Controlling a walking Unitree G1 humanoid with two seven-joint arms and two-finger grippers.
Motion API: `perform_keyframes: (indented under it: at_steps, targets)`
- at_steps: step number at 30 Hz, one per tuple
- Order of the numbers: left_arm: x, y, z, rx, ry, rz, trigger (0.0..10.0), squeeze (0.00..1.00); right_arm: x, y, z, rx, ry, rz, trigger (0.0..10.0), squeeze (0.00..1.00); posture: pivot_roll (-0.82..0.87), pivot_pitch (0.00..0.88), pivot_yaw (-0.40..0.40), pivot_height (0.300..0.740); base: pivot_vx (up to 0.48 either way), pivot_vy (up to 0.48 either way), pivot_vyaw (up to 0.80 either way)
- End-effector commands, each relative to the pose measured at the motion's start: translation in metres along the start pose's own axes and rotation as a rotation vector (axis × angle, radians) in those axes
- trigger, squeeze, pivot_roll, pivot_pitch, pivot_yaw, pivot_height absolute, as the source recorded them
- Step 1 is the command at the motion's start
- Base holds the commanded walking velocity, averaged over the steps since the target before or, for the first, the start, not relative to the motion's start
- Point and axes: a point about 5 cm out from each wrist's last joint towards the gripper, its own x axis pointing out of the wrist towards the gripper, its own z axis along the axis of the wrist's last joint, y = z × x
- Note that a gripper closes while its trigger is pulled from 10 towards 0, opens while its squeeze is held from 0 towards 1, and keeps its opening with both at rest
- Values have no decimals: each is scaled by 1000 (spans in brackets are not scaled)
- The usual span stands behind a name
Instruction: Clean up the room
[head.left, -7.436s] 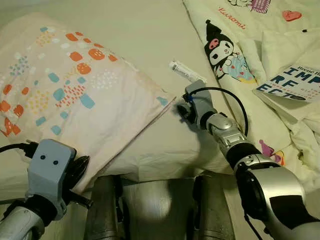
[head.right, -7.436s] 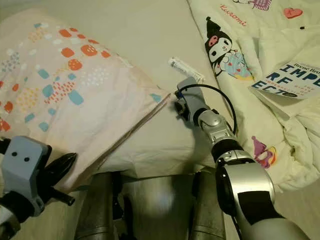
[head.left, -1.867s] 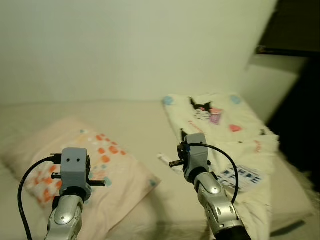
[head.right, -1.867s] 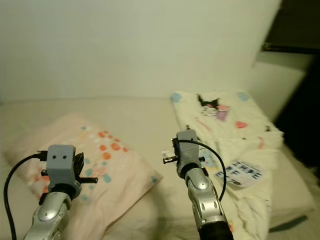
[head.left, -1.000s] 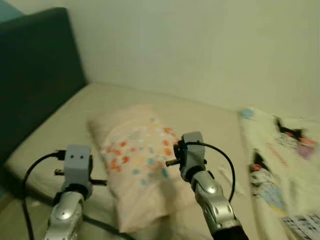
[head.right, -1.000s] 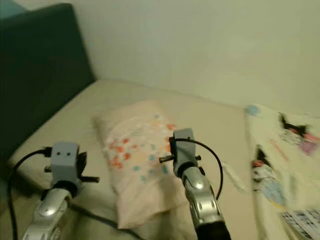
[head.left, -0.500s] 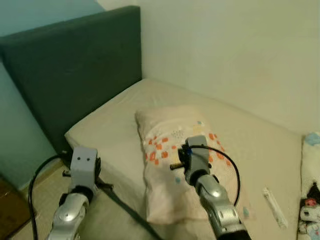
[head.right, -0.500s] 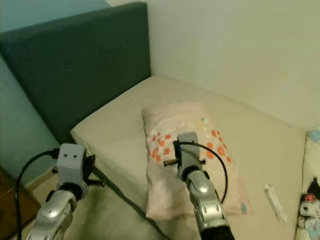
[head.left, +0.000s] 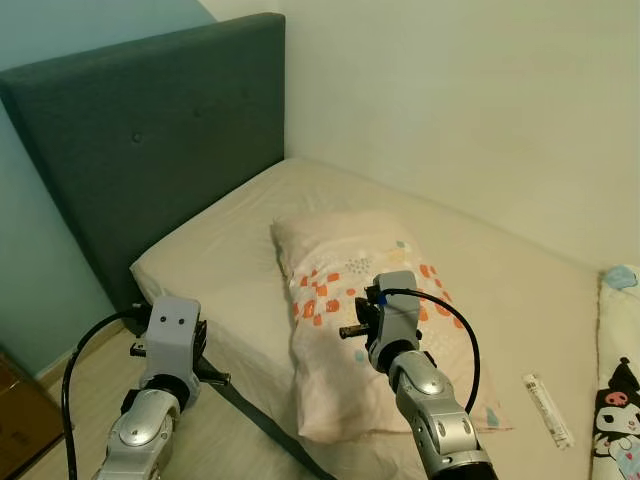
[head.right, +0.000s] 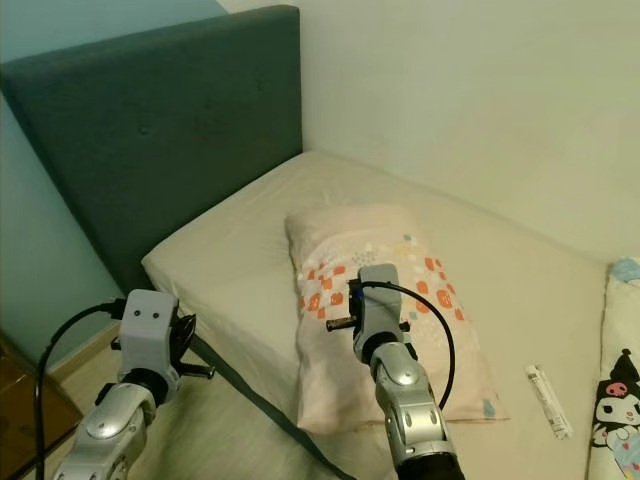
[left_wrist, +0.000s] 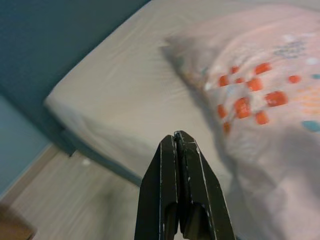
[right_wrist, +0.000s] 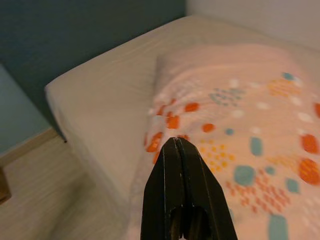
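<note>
Judging the pillow (head.left: 370, 320) lying aslant mid-bed, long axis running away from the headboard (head.left: 140, 140), I had my right pincer (right_wrist: 179, 190) pressed closed and empty directly over it, nearer than the equally closed left pincer (left_wrist: 178, 190).

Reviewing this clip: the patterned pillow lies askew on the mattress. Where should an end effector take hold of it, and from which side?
Probably the pillow's near edge, which overhangs the mattress on the robot's side, so fingers could pinch the slack fabric from the front. The right end effector, shut, hovers over it; the left end effector, also shut, hangs near the bed's corner.
</note>
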Motion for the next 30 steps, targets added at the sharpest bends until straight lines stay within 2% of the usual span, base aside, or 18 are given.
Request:
perform_keyframes:
  at_steps: [1, 4, 13, 26, 30]
  targets:
    - [1, -2, -3, -2, 18, -18, 10000, 0, -3, -7, -5, 18, 25, -28, 10000, 0, -27, 71, -72, 740, 0, 0, -800]
    - [2, -2, -2, 1, 12, -23, 10000, 0, -3, -7, -5, 18, 28, -29, 10000, 0, -27, 71, -72, 740, 0, 0, -800]
    - [5, -5, 0, -41, 13, -37, 10000, 0, -3, -7, -5, 29, 51, -29, 10000, 0, -36, 67, -68, 740, 0, 0, 0]
    - [4, -10, -2, -20, 22, -66, 10000, 0, -3, -9, -5, 36, 62, -39, 10000, 0, -35, 77, -70, 740, 0, 0, 0]
    - [3, -11, -1, -19, 21, -77, 10000, 0, -4, -10, -4, 35, 61, -47, 10000, 0, -42, 92, -66, 740, 0, -246, 0]
